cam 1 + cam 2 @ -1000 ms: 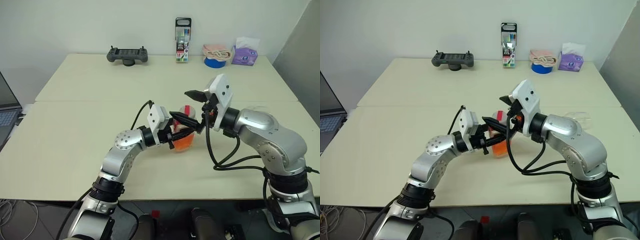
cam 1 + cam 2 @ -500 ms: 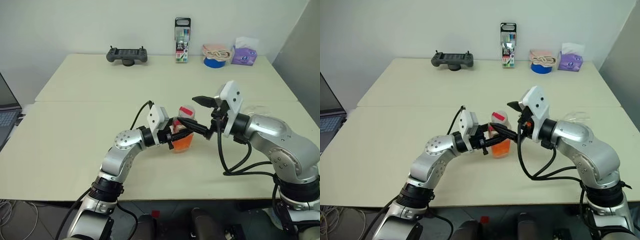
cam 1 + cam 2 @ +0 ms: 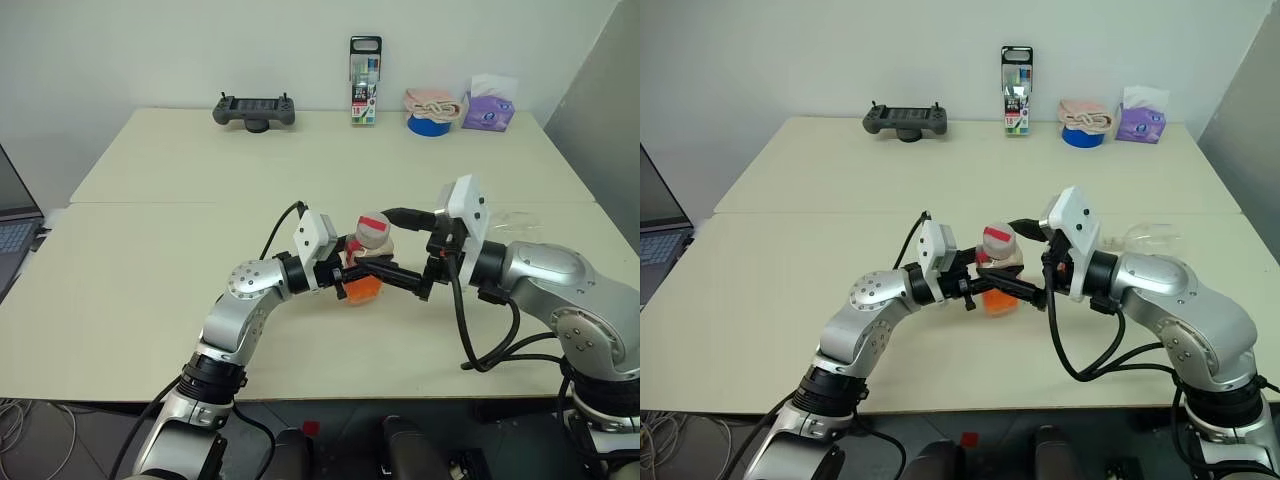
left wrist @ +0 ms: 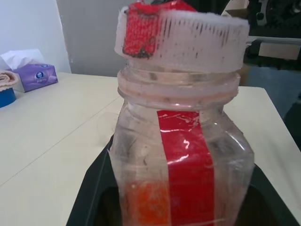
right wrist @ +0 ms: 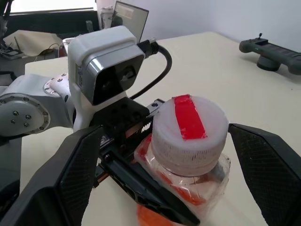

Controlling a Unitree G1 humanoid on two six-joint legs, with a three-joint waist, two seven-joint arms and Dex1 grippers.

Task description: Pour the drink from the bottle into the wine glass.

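The bottle (image 3: 366,262) stands upright near the middle of the bench (image 3: 150,260), clamped high on its squarish body between the closed fingers of the left hand (image 3: 352,272); the grip sits above the level of the drink (image 3: 364,288), which fills only the bottom part of the bottle, bright orange behind the clear wall; in the left wrist view a red strip runs down the side of the bottle (image 4: 181,155) and the drink (image 4: 143,202) shows beside it; above the neck sits the cap (image 5: 190,127), pale with a red strip across its top, still on the bottle. The right hand (image 3: 1008,258) comes in from the opposite side with its fingers spread wide and holding nothing; one black finger (image 5: 270,165) stands to one side of the cap and the other finger (image 5: 70,174) to the other side, both clear of it, so the cap lies between them without touch; in the head views the upper finger passes just over and behind the cap and the lower one reaches under toward the left hand. The wine glass (image 3: 1150,236) lies beyond the right hand, toward the bench's right edge, faint and hard to read. Far past both hands, along the back edge of the bench, stand a dark game controller (image 3: 254,108), a tall marker pack (image 3: 365,80), a roll of blue tape (image 3: 432,124) with a pale cloth on it, and a purple tissue box (image 3: 488,110).
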